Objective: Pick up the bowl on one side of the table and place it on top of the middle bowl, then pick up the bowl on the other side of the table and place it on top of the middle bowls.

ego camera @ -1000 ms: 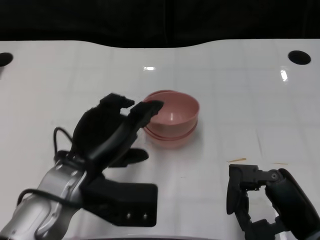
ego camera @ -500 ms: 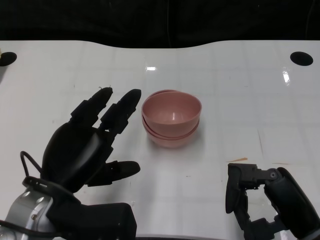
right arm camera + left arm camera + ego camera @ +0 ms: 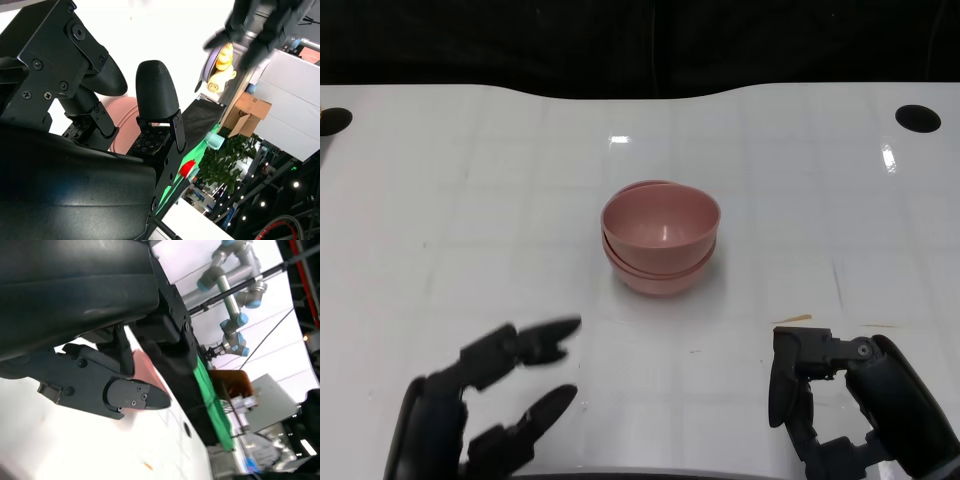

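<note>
The left hand (image 3: pixel 485 410) sits low at the worktop's (image 3: pixel 450 200) near edge, left of centre, fingers spread apart and holding nothing, well apart from the bowls; that suggests its part of the job is finished. The stack of pink bowls (image 3: pixel 661 235) stands near the middle of the worktop, nested one in another with rims roughly level, apparently three deep, so both side bowls seem already placed. The right hand (image 3: pixel 840 400) rests by the near edge, right of centre, empty, its fingers loosely apart. A small tan sliver (image 3: pixel 794 320) lies just beyond it. Dark round holes (image 3: pixel 918 117) mark the far corners. Nothing stands between either hand and the stack.
</note>
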Controlling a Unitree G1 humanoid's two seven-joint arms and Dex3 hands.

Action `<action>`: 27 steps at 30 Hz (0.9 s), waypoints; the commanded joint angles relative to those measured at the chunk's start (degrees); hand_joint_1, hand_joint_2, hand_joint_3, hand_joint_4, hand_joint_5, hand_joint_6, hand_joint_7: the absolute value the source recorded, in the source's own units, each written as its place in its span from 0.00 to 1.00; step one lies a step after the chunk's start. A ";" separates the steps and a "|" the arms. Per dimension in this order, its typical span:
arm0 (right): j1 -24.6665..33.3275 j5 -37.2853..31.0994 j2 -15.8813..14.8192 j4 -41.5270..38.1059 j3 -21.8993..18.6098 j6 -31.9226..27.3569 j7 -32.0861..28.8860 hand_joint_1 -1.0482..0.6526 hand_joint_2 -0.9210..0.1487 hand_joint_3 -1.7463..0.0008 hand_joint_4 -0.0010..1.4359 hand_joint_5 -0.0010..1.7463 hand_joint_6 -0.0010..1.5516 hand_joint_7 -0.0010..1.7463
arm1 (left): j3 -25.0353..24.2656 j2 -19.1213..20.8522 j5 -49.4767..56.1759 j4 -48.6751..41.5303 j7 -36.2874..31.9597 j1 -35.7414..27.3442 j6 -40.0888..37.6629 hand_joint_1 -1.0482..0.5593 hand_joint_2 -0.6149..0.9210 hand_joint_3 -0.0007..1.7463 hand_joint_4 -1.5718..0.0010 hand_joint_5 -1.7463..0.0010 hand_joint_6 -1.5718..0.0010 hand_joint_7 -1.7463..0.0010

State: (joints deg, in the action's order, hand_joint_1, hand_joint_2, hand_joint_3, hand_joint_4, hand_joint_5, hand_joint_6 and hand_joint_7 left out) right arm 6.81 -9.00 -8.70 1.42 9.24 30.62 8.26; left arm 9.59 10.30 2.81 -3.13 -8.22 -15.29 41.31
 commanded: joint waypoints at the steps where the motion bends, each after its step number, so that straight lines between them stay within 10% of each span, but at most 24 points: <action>1: 0.16 1.09 -0.21 0.40 -0.53 -0.52 0.15 0.64 0.72 0.03 0.72 1.00 0.54 0.91 | -0.54 -1.25 -4.95 -0.28 3.52 -1.77 1.43 0.53 0.88 0.38 0.46 0.27 0.41 0.47; 8: 0.20 2.39 -0.91 -0.20 -1.23 -0.13 1.02 0.64 0.70 0.05 0.70 1.00 0.54 0.88 | -1.60 -4.97 -14.08 1.61 9.63 -4.66 -3.50 0.55 0.67 0.78 0.41 0.06 0.42 0.21; 27: 0.86 14.40 0.15 0.72 -2.04 -8.12 9.70 0.67 0.61 0.11 0.62 0.95 0.54 0.78 | -6.89 -8.90 -20.09 -1.74 21.13 -2.76 -8.49 0.56 0.67 0.73 0.38 0.13 0.37 0.30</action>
State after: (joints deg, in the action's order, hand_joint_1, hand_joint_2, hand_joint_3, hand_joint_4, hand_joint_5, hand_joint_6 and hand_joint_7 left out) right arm 7.59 4.44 -8.54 2.13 7.58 22.87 17.66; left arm 3.40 1.45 -17.65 -4.14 12.18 -18.27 32.68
